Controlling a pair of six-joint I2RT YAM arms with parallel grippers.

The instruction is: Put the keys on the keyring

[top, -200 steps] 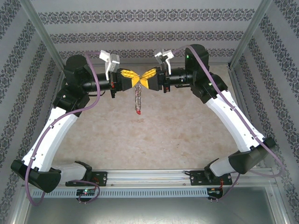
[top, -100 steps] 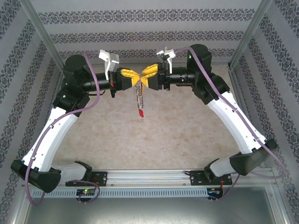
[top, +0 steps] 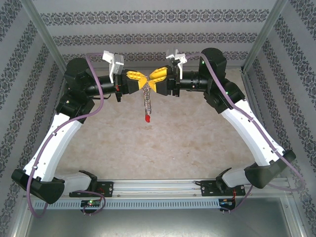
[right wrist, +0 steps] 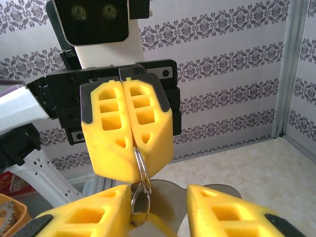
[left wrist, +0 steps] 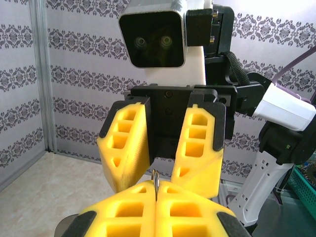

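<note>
1. Nearest, the table (top: pixel 173 148) lay under both raised arms. The red tag (top: pixel 147 119) hung above it, apart from the surface, on the end of a silvery chain (top: pixel 147 101).
2. The chain ran up to the keyring (right wrist: pixel 142 170), which was in the air at far centre, where the two grippers met tip to tip.
3. The left gripper (right wrist: pixel 131 168) was pressed together, pinching the keyring's thin wire between its pads.
4. The right gripper (left wrist: pixel 159 178) was spread, its fingers (left wrist: pixel 126 153) apart and clamping nothing I could see. The ring sat just beside one finger.
5. The key was too small to place. A yellowish bit by the ring in the right wrist view may have been its tag, but I could not tell.
6. Risk: the pinch on the wire was slim, so a push from the right gripper could twist the ring or pop it out.
7. Risk: the swinging chain could snag a finger.
8. Risk: with the jaws spread, a loose key would drop to the table.
</note>
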